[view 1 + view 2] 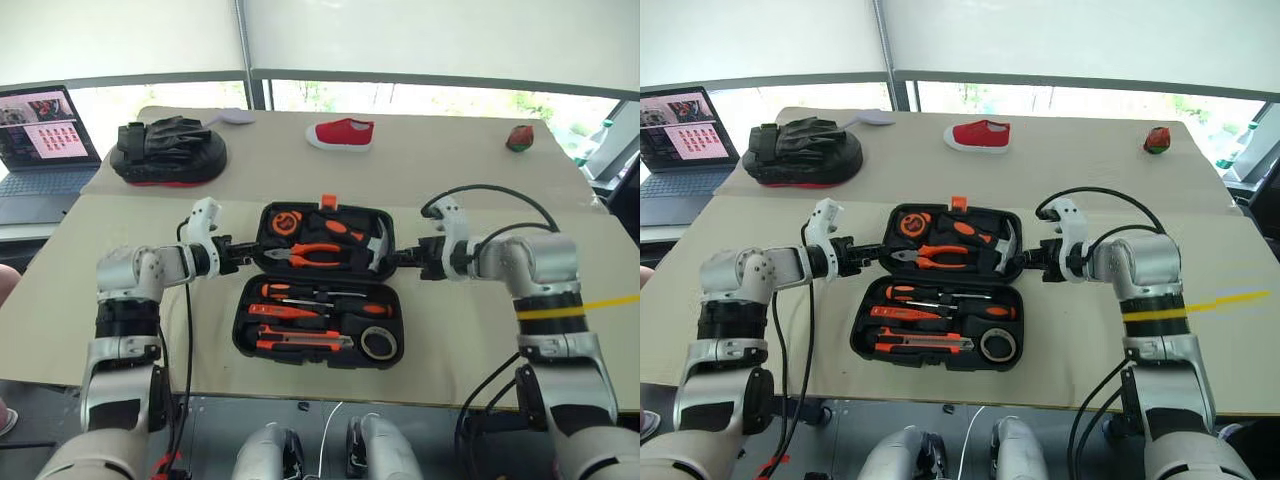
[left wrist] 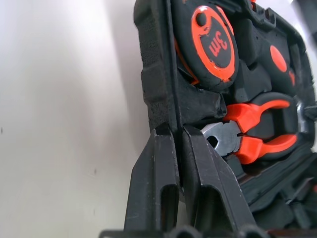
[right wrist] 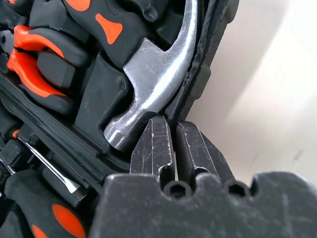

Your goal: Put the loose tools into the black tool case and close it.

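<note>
While the black tool case [image 1: 318, 285] lies open at the near middle of the table [image 1: 480, 160], your left gripper [image 1: 249, 254] pinches the far half's left rim and your right gripper [image 1: 391, 258] pinches its right rim, both closed on the edge. Screwdrivers [image 1: 300, 295], knife [image 1: 300, 343] and tape roll [image 1: 377, 343] sit in the near half; pliers [image 1: 315, 254] and hammer [image 3: 153, 84] in the far half.

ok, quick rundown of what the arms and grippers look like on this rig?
Both arms are silver-grey metal segments with black joint bands. The right arm carries a yellow tape stripe; the left arm has none. Loose black cables loop along each. White wrist housings sit behind the left gripper and right gripper, each with two black, scuffed, wedge-shaped fingers.
</note>
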